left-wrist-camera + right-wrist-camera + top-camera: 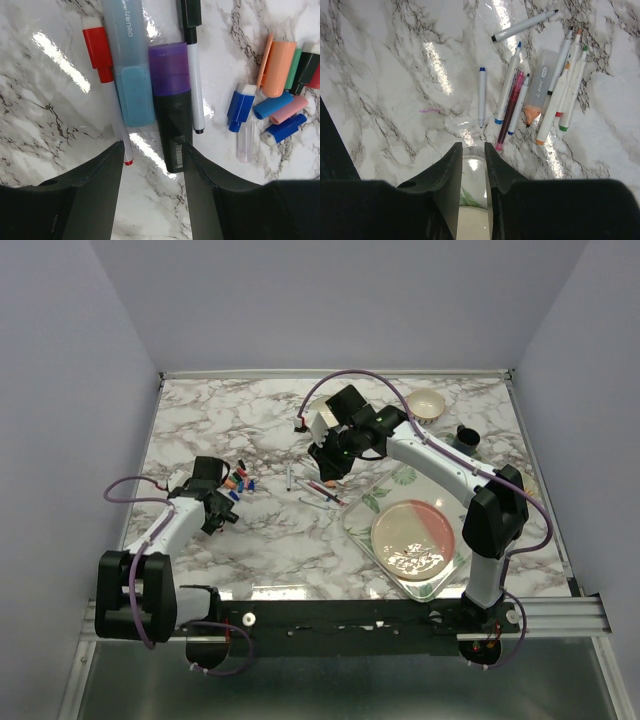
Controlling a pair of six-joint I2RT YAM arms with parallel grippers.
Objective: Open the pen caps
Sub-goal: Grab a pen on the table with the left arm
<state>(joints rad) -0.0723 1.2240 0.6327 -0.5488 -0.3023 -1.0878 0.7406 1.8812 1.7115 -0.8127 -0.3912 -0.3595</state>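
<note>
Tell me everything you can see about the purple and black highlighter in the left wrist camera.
The highlighter is chunky plastic: a translucent purple cap, fitted on, and a black body with a barcode label. It lies flat on the marble table, side against a blue highlighter, black end towards the open left gripper.

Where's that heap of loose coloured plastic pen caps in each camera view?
Top external: loose pen caps lie left of centre.
Left wrist: the caps fill the right side.
Right wrist: not in it.
Shared landmark: grey-veined white marble tabletop, in all three.
</note>
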